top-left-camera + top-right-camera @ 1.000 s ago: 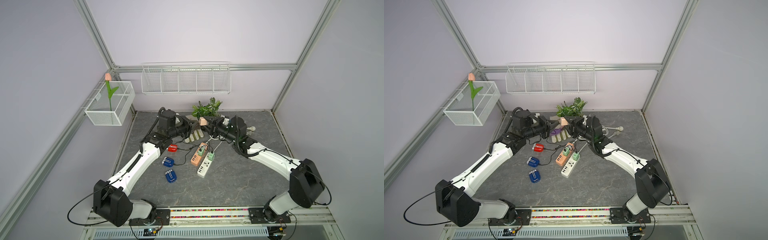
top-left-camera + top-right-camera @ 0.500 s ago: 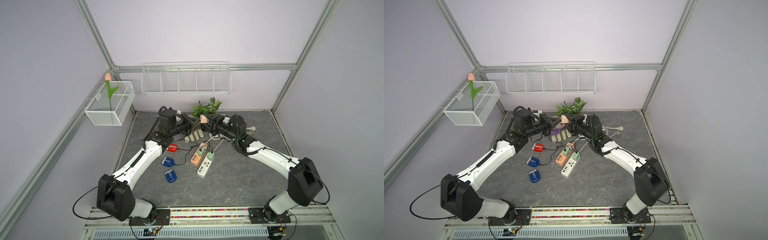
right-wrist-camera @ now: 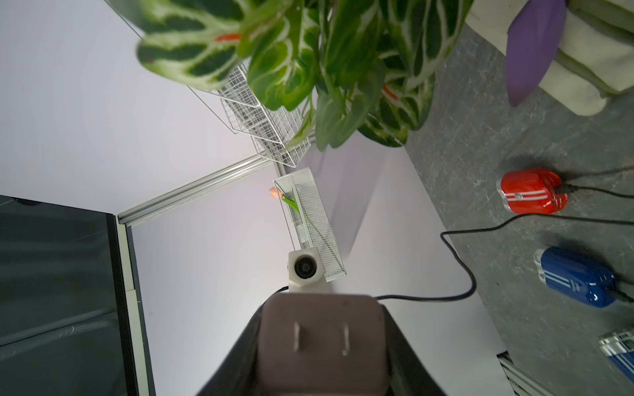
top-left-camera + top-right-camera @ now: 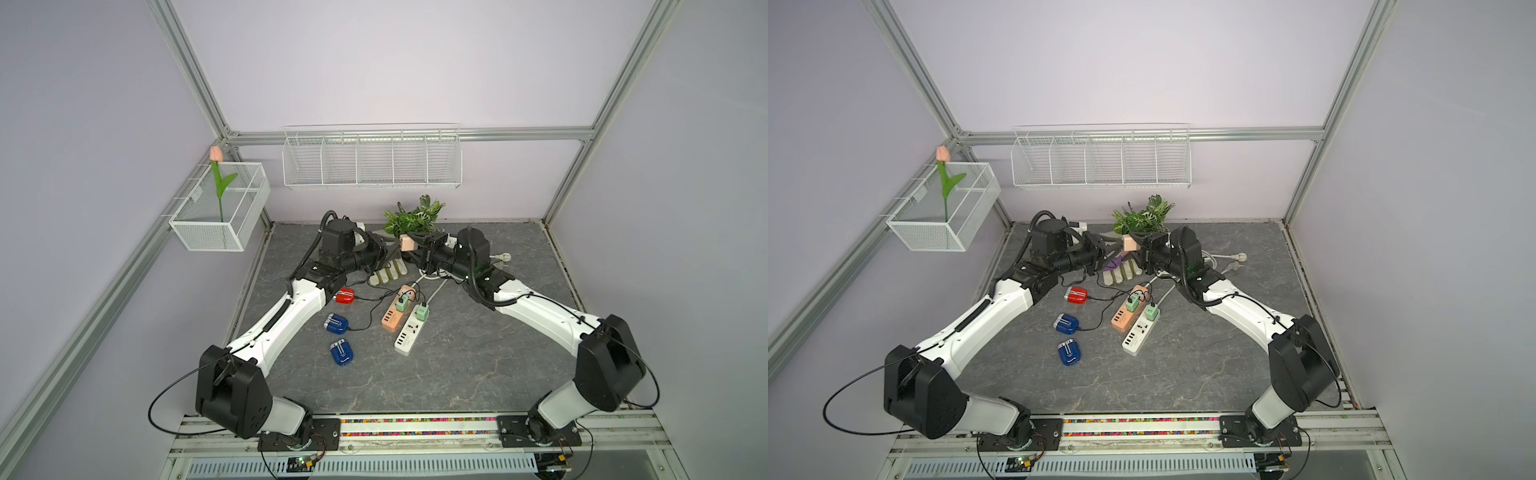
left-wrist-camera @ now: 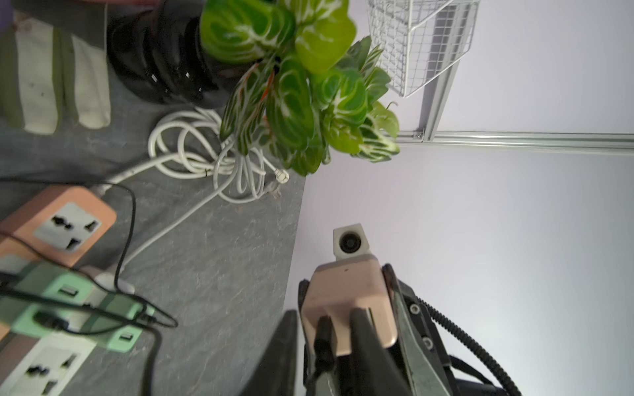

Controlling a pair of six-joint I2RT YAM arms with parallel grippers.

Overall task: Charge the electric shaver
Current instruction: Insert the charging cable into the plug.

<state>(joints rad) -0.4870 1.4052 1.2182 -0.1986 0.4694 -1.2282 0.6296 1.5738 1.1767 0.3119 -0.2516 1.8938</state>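
Grey stone-patterned tabletop point(image 4: 457, 365): we find the shavers and both power strips lying on it, between the two arms.
Right gripper point(image 3: 320, 305): fingers clamped on a dusty-pink square plug adapter point(image 3: 320, 346), held off the table just in front of the green-leaved potted plant point(image 4: 413, 216). Its two metal prongs point(image 3: 296, 337) face the right wrist camera.
Left gripper point(image 5: 322, 313): fingers apart, one on each side of a black cable plug point(image 5: 322, 337) seated against the adapter's face. We see a gap on both sides of the plug.
Black cable point(image 3: 459, 264): loops away from behind the adapter and across the table. We cannot tell where it ends.
Red electric shaver point(image 4: 345, 296): flat on the table, well apart from both grippers, with a black lead point(image 3: 566, 188) at its end.
Blue electric shaver point(image 4: 336, 324): just beside the red one, towards the front edge, with its own black connector point(image 3: 621, 295).
Second blue electric shaver point(image 4: 341, 353): nearer the front edge again, touching neither of the other two.
Orange power strip point(image 4: 388, 322): centre of the table, with a mint-green adapter point(image 4: 401, 303) plugged in.
White power strip point(image 4: 405, 340): alongside the orange one, carrying a second mint-green adapter point(image 4: 422, 311).
Coiled white cord point(image 5: 206, 154): on the table beside the plant's black pot point(image 5: 161, 58).
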